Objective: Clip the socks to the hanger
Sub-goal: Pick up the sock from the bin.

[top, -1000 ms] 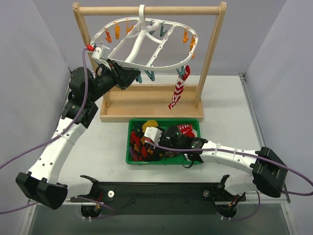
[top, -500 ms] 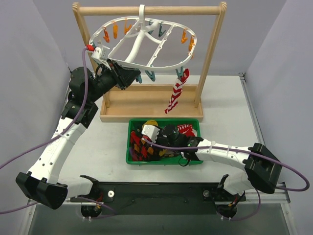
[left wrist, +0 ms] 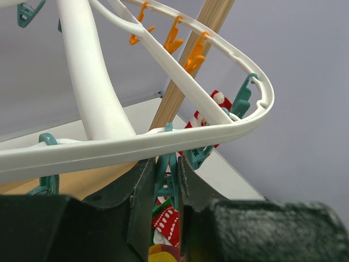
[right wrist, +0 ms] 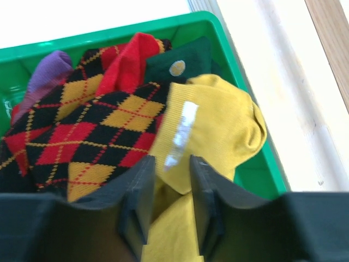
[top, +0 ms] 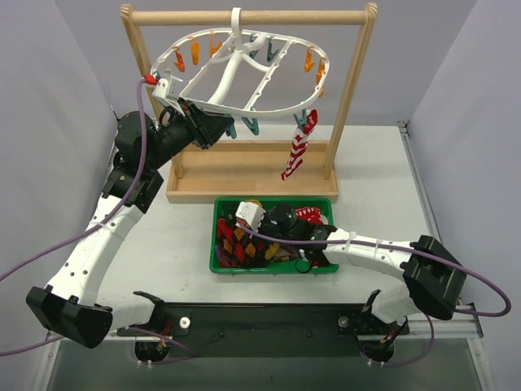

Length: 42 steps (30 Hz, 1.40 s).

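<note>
Between right fingers (right wrist: 139,202), yellow sock (right wrist: 218,131), partly hidden

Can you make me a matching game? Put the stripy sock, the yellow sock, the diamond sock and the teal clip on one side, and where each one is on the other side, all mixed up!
Things:
1. striped sock
2. yellow sock
3. diamond sock
4. teal clip

Places:
A. between the fingers of the left gripper
B. lying in the bin, no gripper on it
C. hanging from the hanger
D. between the fingers of the right gripper

Pairs: 1-C, 2-D, 3-B, 4-A
</note>
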Motion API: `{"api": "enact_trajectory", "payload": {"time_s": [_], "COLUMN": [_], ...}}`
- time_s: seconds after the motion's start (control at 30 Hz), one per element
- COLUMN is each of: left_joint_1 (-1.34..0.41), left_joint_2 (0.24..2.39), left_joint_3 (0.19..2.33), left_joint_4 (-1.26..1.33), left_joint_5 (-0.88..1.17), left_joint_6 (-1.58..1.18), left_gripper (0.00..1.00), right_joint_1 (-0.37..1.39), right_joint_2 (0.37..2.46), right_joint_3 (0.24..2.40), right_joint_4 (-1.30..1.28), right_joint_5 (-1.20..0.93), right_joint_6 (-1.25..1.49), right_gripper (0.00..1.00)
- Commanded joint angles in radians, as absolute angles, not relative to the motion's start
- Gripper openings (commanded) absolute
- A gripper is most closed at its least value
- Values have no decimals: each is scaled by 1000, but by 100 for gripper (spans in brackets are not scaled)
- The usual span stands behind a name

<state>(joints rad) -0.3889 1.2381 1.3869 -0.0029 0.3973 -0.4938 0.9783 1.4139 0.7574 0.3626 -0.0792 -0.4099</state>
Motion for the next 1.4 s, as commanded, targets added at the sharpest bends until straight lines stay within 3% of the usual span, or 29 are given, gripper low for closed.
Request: {"api": "enact_trajectory", "payload": {"time_s": [0.0, 0.13, 0.63, 0.77, 0.9, 1.07, 1.37], "left_joint_1": [-387, -387, -387, -387, -387, -387, -385], "left_joint_2": [1216, 1221, 1216, 1215, 1215, 1212, 1212], "left_joint_3": [1402, 1408, 1405, 1405, 1407, 1402, 1402], "left_joint_4": [17, 14, 14, 17, 15, 9, 14], "left_joint_5": [436, 436, 434, 436, 437, 437, 437], "left_joint_6": [-508, -506, -508, -511, -509, -505, -511], "left_gripper": [0, 0, 0, 0, 0, 0, 0], "right_joint_1": [954, 951, 959, 959, 959, 957, 936], "right_joint_2": [1414, 1414, 1450, 1469, 1489, 1448, 1361], "right_joint_3": [796, 802, 808, 825, 830, 838, 816], "right_joint_4": [373, 336, 336, 360, 399, 419, 416], "right_joint_5": [-107, -133, -137, -103, -68, -77, -113], "right_joint_6": [-399, -410, -433, -436, -442, -427, -377], "right_gripper": [36, 43, 46, 37, 15, 0, 0]}}
